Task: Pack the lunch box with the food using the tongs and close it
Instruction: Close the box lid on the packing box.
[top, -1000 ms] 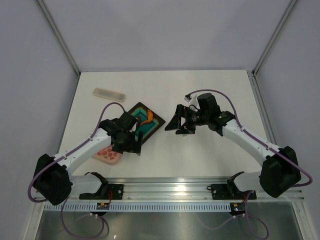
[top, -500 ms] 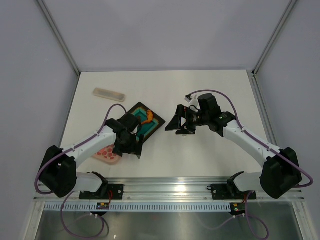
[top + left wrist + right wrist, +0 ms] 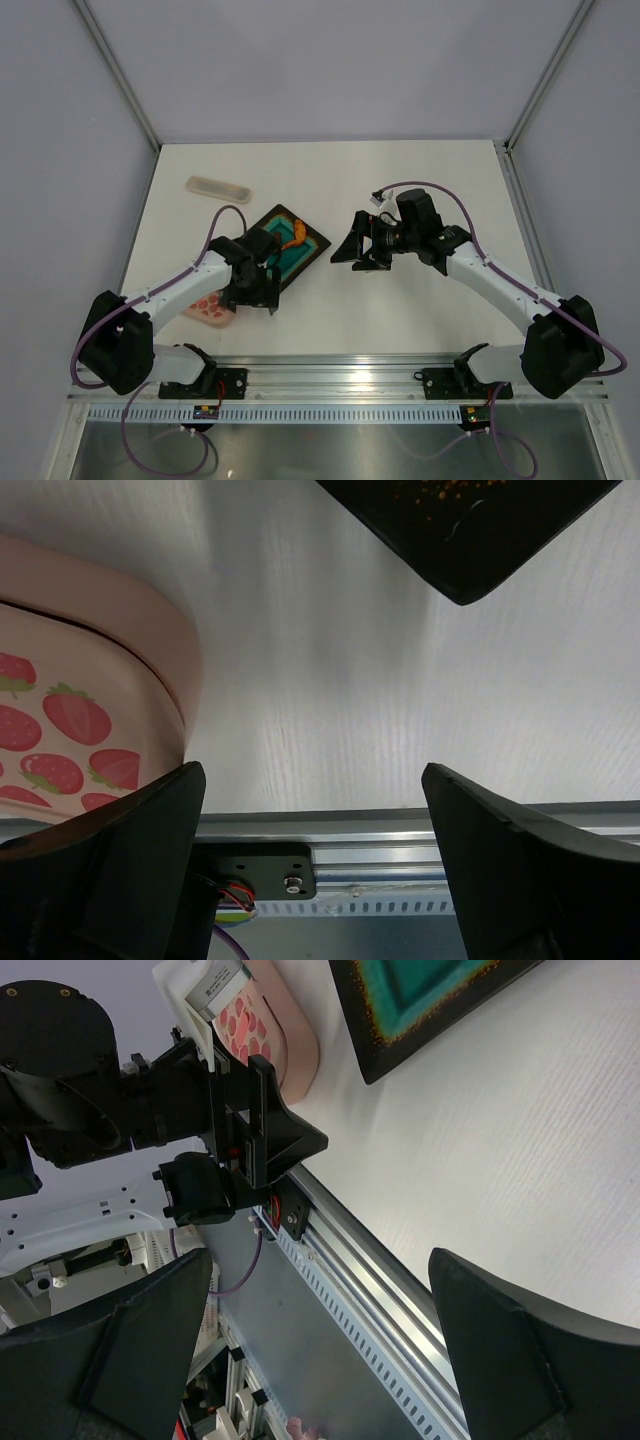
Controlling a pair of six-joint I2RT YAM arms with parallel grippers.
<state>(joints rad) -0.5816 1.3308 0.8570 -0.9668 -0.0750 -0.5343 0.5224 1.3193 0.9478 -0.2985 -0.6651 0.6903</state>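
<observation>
The salmon-pink lunch box (image 3: 212, 308) lies near the front left, with its strawberry-spotted lid (image 3: 55, 725) on it. My left gripper (image 3: 262, 298) hovers just right of the box, pointing almost straight down at the table. It is open (image 3: 315, 875), with only bare table and rail between its fingers (image 3: 120, 870). An orange shrimp-like food piece (image 3: 297, 232) rests on the dark tray. My right gripper (image 3: 352, 255) hangs open right of the tray, holding nothing (image 3: 320, 1360). The tongs are out of view.
A dark square tray with a teal centre (image 3: 300, 255) sits behind the left gripper; its corner (image 3: 465, 540) and teal centre (image 3: 420, 995) show in the wrist views. A pale translucent case (image 3: 218, 186) lies at the back left. The aluminium rail (image 3: 330, 375) runs along the near edge.
The left arm has moved a little left toward the lunch box and slightly down, and its jaws have spread slightly wider. The right arm has stayed put.
</observation>
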